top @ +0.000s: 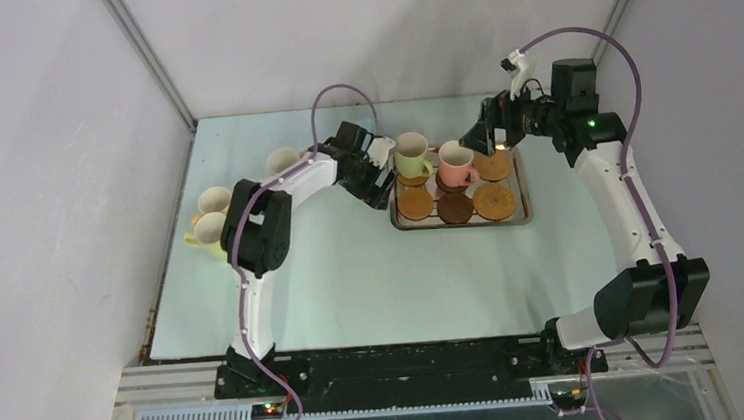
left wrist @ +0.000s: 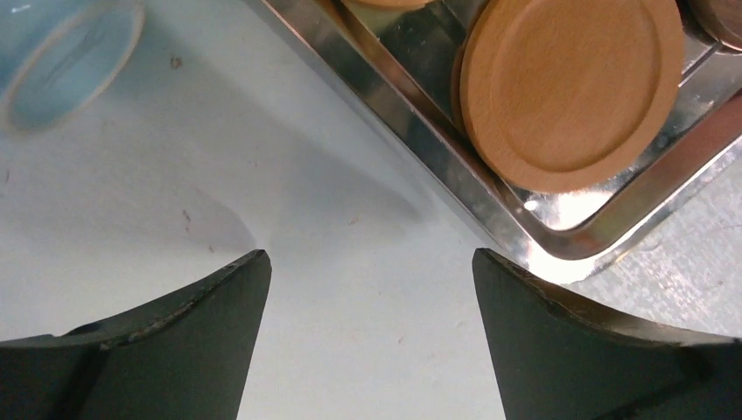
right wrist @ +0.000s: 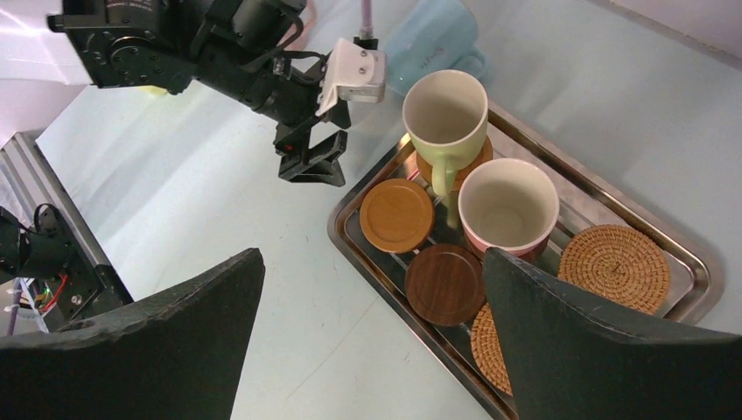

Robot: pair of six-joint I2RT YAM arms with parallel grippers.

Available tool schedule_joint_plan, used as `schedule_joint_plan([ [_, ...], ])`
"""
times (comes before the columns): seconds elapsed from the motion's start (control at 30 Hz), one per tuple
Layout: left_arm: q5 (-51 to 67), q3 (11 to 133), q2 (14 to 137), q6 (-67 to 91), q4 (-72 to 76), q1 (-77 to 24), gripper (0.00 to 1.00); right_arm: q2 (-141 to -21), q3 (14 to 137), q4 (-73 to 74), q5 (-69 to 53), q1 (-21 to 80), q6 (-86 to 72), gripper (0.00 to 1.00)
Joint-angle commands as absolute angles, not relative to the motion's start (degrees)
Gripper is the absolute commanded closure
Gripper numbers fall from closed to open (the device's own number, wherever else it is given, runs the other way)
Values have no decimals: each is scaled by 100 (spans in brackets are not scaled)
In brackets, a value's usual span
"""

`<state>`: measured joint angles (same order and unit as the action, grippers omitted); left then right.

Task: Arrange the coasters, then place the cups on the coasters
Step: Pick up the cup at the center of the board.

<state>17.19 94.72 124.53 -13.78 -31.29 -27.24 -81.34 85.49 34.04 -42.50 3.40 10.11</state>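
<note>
A steel tray (top: 526, 210) holds several round coasters. The green cup (top: 412, 154) and the pink cup (top: 456, 163) each stand on a coaster in its far row. A light wooden coaster (right wrist: 396, 214), a dark one (right wrist: 444, 283) and two woven ones (right wrist: 612, 267) lie bare. My left gripper (top: 382, 174) is open and empty over the table beside the tray's left edge; its wrist view (left wrist: 367, 258) shows the tray corner (left wrist: 525, 236), a light coaster (left wrist: 569, 87) and the blue cup (left wrist: 61, 52). My right gripper (right wrist: 372, 254) hangs open and empty above the tray's far side.
Three more cups stand near the table's left edge: one (top: 284, 160) farther back, one (top: 215, 199) in the middle, a yellow one (top: 209, 228) nearest. The blue cup (right wrist: 433, 35) sits on the table just beyond the tray's far left corner. Walls enclose the table.
</note>
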Motion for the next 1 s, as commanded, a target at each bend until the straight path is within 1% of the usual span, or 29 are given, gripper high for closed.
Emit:
schedule_joint_plan([
  [0.0,1778,9183,11639,-1152,-2475,-2710,7,-8125,8591,3304,-4168,353,1071,0],
  [0.17,1547,9291,11330,-1111,-2235,-2681,5,-8193,8602,3315,-4166,369,1059,0],
  [0.27,1155,9758,11481,-1052,-2338,-2671,4,-8224,8604,3313,-4139,386,1054,1],
  [0.3,913,9862,11596,-988,-2347,-2663,2,-8246,8609,3318,-4131,404,1055,1],
  [0.4,729,10374,11857,-533,-2352,-2545,0,-8287,8613,3318,-4086,425,1062,0],
  [0.7,426,12393,13232,637,-3112,-2173,2,-8366,8622,3324,-4015,486,1056,1],
  [0.97,472,13240,13990,1106,-3145,-2037,2,-8449,8629,3327,-3876,573,1071,0],
])
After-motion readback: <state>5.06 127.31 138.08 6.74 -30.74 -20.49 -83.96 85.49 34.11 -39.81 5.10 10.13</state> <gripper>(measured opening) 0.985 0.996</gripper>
